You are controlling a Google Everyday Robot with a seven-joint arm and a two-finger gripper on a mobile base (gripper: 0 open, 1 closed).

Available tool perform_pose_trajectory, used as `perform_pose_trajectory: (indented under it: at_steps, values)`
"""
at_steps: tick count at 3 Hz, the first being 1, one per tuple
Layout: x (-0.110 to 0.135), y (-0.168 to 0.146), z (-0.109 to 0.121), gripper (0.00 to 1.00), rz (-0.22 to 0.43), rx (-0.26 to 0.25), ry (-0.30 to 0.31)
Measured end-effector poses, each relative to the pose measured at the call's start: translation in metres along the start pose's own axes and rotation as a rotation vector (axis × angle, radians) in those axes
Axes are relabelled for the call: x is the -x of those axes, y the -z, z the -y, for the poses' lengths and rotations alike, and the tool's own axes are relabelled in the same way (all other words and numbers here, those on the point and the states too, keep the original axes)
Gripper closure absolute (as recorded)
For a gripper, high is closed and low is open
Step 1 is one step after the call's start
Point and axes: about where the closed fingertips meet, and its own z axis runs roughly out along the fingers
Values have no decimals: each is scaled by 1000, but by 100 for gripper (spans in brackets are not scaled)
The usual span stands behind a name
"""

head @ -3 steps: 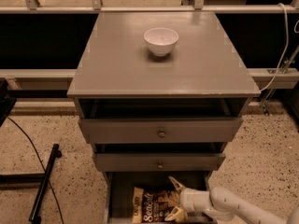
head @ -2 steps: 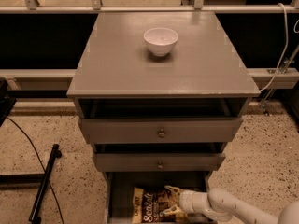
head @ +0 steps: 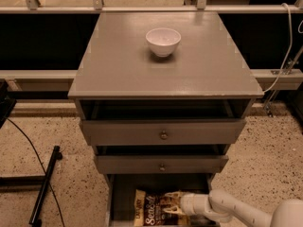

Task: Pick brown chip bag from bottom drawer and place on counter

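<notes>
**Gripper [head: 171, 203] now over the brown chip bag [head: 147, 207], low in the bottom drawer [head: 121, 196]**

You have the arm reaching in from the lower right, its white wrist lying across the drawer's right side. Compare with a second ago: then the gripper sat a little higher and further right, near the bag's right edge. Since then it has slid left and down, and it now rests over the right half of the bag.

The fingers [head: 173, 195] are spread apart, one toward the back of the drawer and one toward the front, with crinkled bag showing between them. They have not closed on it.

The bag itself has not shifted. It lies flat on the drawer floor, in the middle, with its white lettering facing up (the left strip of the floor is bare grey).

Nothing has changed above. The two knobbed drawers [head: 163, 135] are each pulled out a little, the upper one further. On the counter [head: 118, 65] the white bowl [head: 163, 41] stands upright toward the back, just right of centre, where it stood before.
</notes>
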Motion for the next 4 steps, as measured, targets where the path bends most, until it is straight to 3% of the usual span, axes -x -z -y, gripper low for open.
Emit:
perform_pose_trajectory:
  at_steps: [2,3,4]
  values:
    - [-28,-18,0,16,-15,41,-62]
    - [-38,-26,6,16,-17,41,-88]
    - [-49,-33,12,32,-30,37,-117]
